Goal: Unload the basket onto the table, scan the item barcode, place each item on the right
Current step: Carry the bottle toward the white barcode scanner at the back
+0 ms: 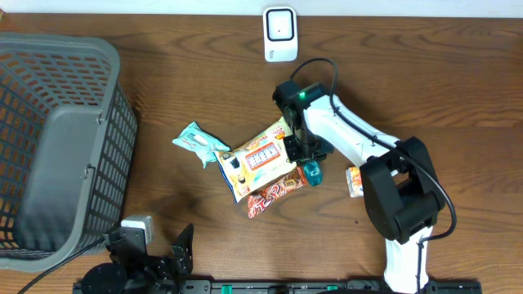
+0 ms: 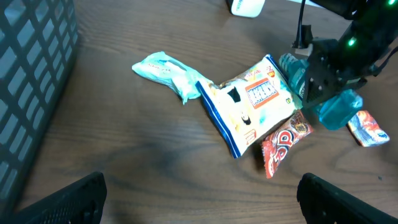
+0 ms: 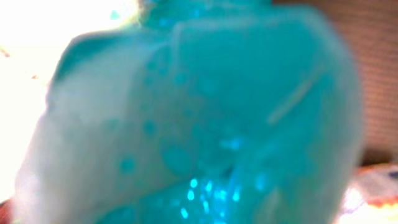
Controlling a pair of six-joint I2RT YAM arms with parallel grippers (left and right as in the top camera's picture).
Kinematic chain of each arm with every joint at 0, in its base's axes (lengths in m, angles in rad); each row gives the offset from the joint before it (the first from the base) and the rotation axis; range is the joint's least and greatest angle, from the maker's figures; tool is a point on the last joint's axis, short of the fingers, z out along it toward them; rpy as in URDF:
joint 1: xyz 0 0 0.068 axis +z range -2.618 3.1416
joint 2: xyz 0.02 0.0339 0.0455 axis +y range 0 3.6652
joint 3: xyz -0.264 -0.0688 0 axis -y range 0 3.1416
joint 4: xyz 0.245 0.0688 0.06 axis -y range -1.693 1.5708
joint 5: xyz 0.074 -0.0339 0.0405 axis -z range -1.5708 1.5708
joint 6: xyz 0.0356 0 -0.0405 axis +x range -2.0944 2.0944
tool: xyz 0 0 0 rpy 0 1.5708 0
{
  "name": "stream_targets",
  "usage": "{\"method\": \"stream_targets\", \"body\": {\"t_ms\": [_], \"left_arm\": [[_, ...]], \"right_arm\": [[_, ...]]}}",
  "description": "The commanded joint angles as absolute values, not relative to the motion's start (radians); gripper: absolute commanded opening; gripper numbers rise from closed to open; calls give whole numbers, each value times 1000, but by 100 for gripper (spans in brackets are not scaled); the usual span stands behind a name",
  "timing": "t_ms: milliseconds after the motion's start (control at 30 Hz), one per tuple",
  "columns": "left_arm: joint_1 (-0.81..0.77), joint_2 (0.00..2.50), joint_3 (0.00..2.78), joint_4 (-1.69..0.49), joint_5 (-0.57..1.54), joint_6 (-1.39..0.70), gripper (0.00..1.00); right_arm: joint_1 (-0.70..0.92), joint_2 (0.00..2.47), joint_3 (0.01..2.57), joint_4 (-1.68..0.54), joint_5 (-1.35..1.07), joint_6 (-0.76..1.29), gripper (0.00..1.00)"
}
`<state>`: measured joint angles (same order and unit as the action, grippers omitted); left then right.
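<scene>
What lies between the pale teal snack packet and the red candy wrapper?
A white-and-yellow snack bag with a blue edge, touching both the teal packet and the red wrapper; the overhead view shows it.

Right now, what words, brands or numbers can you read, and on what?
No text reads reliably.
Yellow-and-white snack bag: printed panel, too small.
Red wrapper: large white letters, blurred.
Teal packet, small orange packet: nothing legible.
Right wrist view: only teal blur.
</scene>
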<state>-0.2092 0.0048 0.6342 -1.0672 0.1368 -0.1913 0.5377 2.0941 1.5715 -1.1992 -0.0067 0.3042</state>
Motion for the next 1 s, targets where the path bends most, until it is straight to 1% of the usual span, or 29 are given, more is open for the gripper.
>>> {"method": "stream_targets", "body": {"t_ms": [0,167,367,500,567,733,833,900,967], "left_arm": [[-205,5,638,-1068,149,-204,98],[-205,5,638,-1068,149,-204,98],[-205,5,638,-1068,149,-204,98],[-205,5,638,-1068,149,-204,98],[-205,5,638,-1068,150,-204,98],[-205,5,638,-1068,150,-204,98],[-205,5,638,-1068,149,-204,98],[-205,5,638,-1068,149,-204,98],[-205,5,638,-1068,150,-204,98]], "right_arm": [[516,2098,1666,-1256,-122,248,10],[496,2098,1726,-1323,-183,245,10],[472,2098,1760,-1346,-321,147,9],[462,2098,1760,-1340,-416,65,8],[455,2098,1760,-1340,-485,15,6],[440,2098,1760,-1352,-641,-193,6],[438,2099,1750,-1333,-642,-292,7],[441,2099,1728,-1290,-631,-324,8],[448,2099,1700,-1234,-578,-323,8]]}}
